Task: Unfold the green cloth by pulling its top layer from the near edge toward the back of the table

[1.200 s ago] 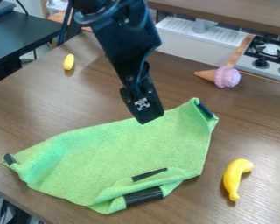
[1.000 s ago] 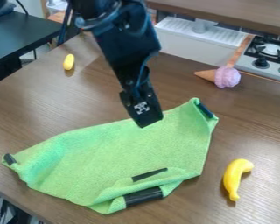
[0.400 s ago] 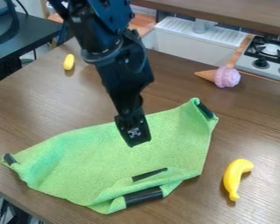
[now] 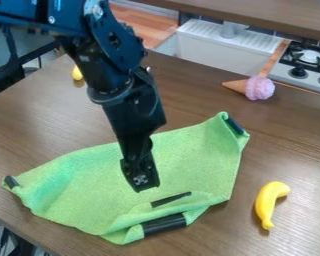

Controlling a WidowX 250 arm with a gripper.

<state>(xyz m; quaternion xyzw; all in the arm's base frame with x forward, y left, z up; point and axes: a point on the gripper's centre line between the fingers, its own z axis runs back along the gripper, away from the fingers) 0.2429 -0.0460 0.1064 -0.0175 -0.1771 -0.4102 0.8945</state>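
The black gripper (image 4: 144, 187) hangs over the middle of a green cloth (image 4: 89, 185), just up and left of a short black strip on it; whether it touches the cloth I cannot tell. The cloth lies spread with uneven edges, its lower edge folded over near a wider black strip. Black patches mark its far left and upper right corners. To the right of the cloth lies a yellow banana (image 4: 269, 202).
A pink ice cream cone (image 4: 259, 88) lies at the table's back right. A small yellow object (image 4: 77, 73) sits at the back left, partly behind the arm. Beyond the brown table (image 4: 296, 135) are a white sink (image 4: 223, 45) and a stove (image 4: 306, 62).
The gripper has moved down the view and slightly left, from the cloth's upper edge to over its middle. The cloth and banana have stayed put.
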